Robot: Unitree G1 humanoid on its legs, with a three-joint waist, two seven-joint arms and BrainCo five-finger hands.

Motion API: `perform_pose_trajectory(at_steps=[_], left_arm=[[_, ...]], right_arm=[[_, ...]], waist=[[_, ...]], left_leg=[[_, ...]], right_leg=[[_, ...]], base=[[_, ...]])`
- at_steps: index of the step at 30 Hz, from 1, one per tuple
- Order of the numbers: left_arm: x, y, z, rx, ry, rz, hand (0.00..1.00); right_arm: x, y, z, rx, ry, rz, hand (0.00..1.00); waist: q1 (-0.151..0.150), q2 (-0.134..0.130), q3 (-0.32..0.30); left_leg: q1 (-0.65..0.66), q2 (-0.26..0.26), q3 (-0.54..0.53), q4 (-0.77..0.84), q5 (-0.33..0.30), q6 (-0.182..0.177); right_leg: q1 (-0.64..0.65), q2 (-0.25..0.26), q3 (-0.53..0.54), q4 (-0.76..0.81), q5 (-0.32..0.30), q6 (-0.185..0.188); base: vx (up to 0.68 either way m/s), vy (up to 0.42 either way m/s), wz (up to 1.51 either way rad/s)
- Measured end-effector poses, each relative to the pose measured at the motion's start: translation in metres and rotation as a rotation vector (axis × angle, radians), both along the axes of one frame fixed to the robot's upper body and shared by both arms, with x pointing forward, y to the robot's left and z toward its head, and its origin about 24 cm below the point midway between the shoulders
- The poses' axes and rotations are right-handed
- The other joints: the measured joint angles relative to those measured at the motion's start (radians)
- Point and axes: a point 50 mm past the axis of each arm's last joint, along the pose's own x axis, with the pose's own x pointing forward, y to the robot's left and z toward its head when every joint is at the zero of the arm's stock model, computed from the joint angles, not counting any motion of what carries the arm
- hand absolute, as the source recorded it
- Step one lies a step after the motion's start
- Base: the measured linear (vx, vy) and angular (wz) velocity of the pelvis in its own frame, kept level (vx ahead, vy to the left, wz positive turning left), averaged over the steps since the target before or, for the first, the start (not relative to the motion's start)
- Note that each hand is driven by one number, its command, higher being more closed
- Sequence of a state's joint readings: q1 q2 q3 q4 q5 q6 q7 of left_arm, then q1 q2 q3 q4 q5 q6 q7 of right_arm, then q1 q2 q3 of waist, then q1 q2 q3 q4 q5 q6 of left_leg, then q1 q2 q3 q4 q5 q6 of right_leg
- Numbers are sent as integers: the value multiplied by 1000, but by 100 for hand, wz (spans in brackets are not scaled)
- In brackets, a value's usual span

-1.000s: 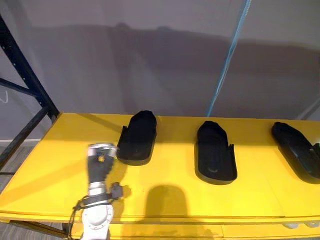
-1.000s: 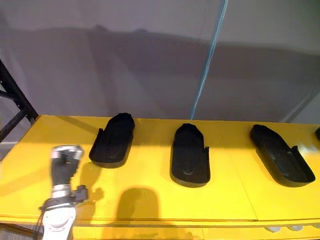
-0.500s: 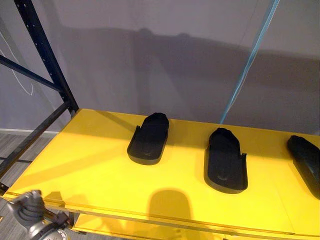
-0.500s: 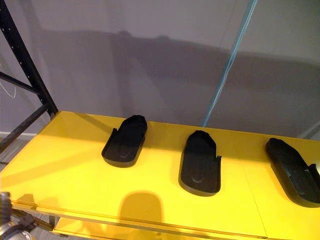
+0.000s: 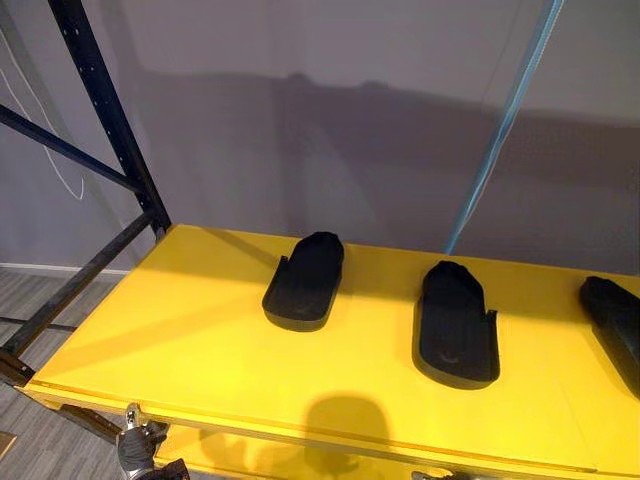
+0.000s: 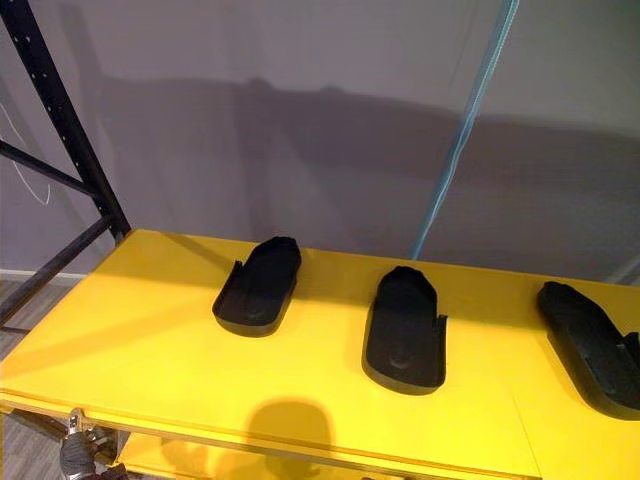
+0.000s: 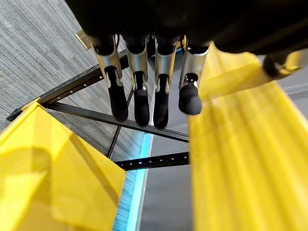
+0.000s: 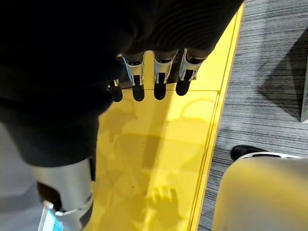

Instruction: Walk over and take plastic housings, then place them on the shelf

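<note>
Three black plastic housings lie apart on the yellow shelf board (image 5: 190,330): the left one (image 5: 303,282), the middle one (image 5: 455,325), and the right one (image 5: 612,325) at the view's edge. My left hand (image 5: 135,450) hangs below the shelf's front edge at its left end, well short of the left housing. In the left wrist view its fingers (image 7: 139,72) are nearly straight and hold nothing. In the right wrist view my right hand (image 8: 161,77) hangs open and empty, fingers straight, over a yellow surface (image 8: 159,159).
A dark blue rack upright (image 5: 110,120) with slanted braces stands at the shelf's left end. A light blue strap (image 5: 500,130) hangs down behind the middle housing against the grey wall. Grey floor (image 8: 269,72) lies beside the yellow surface.
My left hand has dropped from over the shelf near the left housing to below its front edge, and its curled fingers have straightened. The camera has shifted too.
</note>
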State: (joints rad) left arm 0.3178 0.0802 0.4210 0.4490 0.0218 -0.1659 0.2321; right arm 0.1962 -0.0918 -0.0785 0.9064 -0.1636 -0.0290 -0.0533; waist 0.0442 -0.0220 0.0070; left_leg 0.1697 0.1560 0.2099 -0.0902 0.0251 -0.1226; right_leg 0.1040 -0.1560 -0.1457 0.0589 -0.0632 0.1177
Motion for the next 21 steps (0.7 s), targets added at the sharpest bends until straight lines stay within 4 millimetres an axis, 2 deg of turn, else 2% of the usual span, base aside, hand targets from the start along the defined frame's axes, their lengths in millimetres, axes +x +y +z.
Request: perform_pose_trajectory(at_steps=[14, 15, 17, 19, 21], left_arm=[[-2, 4, -16, -16, 92, -30, 0], [-7, 3, -20, -33, 112, -19, 0], [-31, -6, -44, -125, 266, 11, 0], [-62, -31, -68, -289, 408, 90, 0], [-74, -56, -78, -405, 435, 137, 0]], right_arm=[[10, -7, -2, -2, 15, -51, 0], [11, -8, -2, -3, 10, -59, 0], [15, -8, -1, 1, 2, -70, 0], [19, -4, -1, 17, -9, -97, 0], [15, -3, -3, 24, 2, -122, 0]], waist=[[-3, 14, 36], [-4, 16, 46], [-16, 14, 54], [-31, 3, 75], [-25, -14, 95]], left_leg=[[-10, -4, -20, 0, 0, 0], [-8, -4, -21, 0, 0, 0], [-8, -4, -20, 0, -1, -1], [0, -4, -20, 3, -2, -1], [-1, -3, -22, 4, -2, -1]], right_leg=[[7, 0, -5, -16, 4, 1], [9, 0, -5, -16, 4, 1], [11, 0, -5, -17, 5, 1], [19, 0, -6, -17, 5, 1], [19, 1, -7, -17, 5, 1]], base=[[0, 1, 2], [0, 0, 0], [7, 2, -3], [0, 0, 0], [-3, -2, 2]])
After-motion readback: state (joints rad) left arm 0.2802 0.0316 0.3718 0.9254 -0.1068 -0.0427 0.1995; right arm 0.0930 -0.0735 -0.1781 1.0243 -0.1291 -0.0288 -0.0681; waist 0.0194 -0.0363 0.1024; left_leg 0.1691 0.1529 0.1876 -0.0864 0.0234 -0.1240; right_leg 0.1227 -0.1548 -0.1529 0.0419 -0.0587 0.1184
